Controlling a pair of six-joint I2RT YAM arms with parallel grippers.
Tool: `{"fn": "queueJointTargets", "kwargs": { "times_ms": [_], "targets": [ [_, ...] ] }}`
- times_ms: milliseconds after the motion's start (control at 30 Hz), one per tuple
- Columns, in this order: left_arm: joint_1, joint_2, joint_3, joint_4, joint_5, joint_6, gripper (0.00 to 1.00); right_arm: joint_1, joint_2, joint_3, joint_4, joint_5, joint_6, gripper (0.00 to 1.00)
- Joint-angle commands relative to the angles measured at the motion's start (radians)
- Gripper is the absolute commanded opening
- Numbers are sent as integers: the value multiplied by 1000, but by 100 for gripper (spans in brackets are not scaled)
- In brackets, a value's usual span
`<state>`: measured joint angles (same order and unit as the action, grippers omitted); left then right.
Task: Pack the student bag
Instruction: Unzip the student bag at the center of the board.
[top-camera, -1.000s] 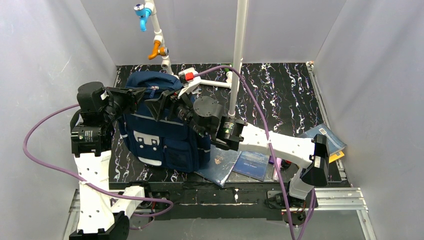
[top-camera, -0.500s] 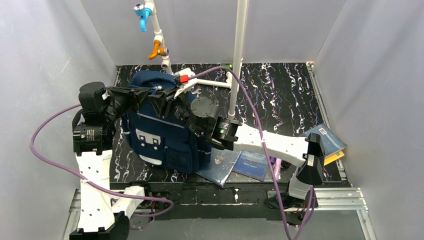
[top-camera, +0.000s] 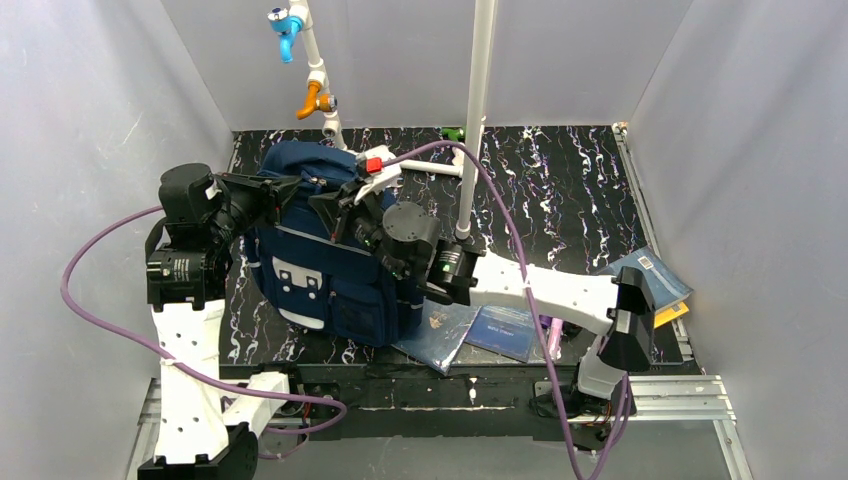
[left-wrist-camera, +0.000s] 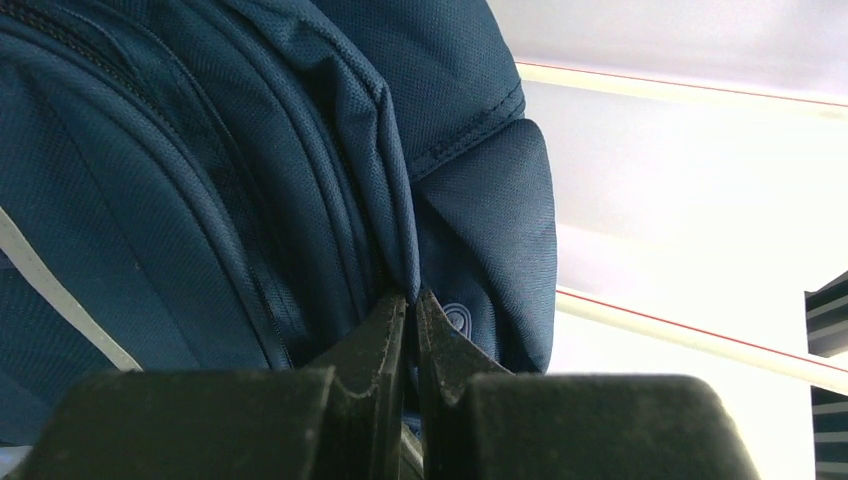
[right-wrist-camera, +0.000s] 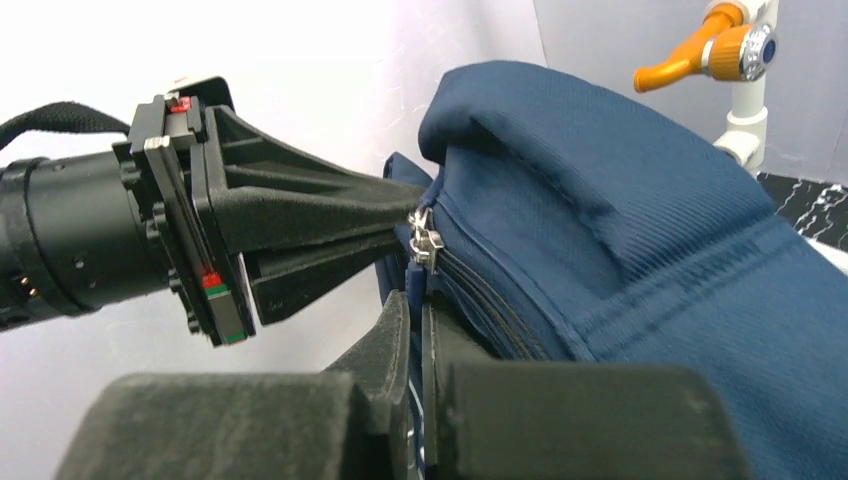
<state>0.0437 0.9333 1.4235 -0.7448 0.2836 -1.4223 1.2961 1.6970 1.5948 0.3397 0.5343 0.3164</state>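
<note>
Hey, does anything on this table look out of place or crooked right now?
Nothing spilled or damaged. The student bag leans, pinched at its top by the left end effector and right end effector. One blue book lies askew over the right edge rail.

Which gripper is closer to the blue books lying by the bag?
Right. The right gripper pinches the bag at its top, on the side toward the books; the left gripper pinches it farther left.
</note>
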Motion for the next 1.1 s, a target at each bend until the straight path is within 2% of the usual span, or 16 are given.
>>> {"fn": "queueJointTargets", "kwargs": {
  "times_ms": [0,67,233,400,500,600,733,767,800,867,933,1067],
  "targets": [
    [-4,7,64,-54,-75,73,0,-8,-149,-44,-3,-14,91,1],
    [-4,18,74,-53,-119,102,0,-8,-198,-58,-69,-55,159,1],
    [-3,35,99,-42,-235,195,0,-8,-347,-160,-111,-152,299,1],
    [-2,46,138,-40,-321,262,0,-12,-494,-251,-222,-175,313,1],
    [-2,46,149,-38,-325,272,0,-12,-582,-344,-270,-166,241,1],
    [-2,39,137,-31,-311,287,0,-12,-629,-408,-306,-166,95,1],
    [-2,17,88,-4,-252,284,0,-12,-575,-325,-490,-133,-61,7],
    [-2,14,79,3,-236,278,0,-12,-551,-291,-542,-119,-82,10],
    [-2,13,71,12,-223,274,0,-12,-531,-257,-584,-115,-106,17],
    [-2,13,63,19,-203,269,0,-12,-500,-197,-655,-139,-172,42],
    [-2,11,59,19,-200,267,0,-12,-471,-132,-729,-175,-245,55],
    [-2,9,55,19,-200,266,0,-11,-422,-6,-796,-171,-342,64]
  ]
}}
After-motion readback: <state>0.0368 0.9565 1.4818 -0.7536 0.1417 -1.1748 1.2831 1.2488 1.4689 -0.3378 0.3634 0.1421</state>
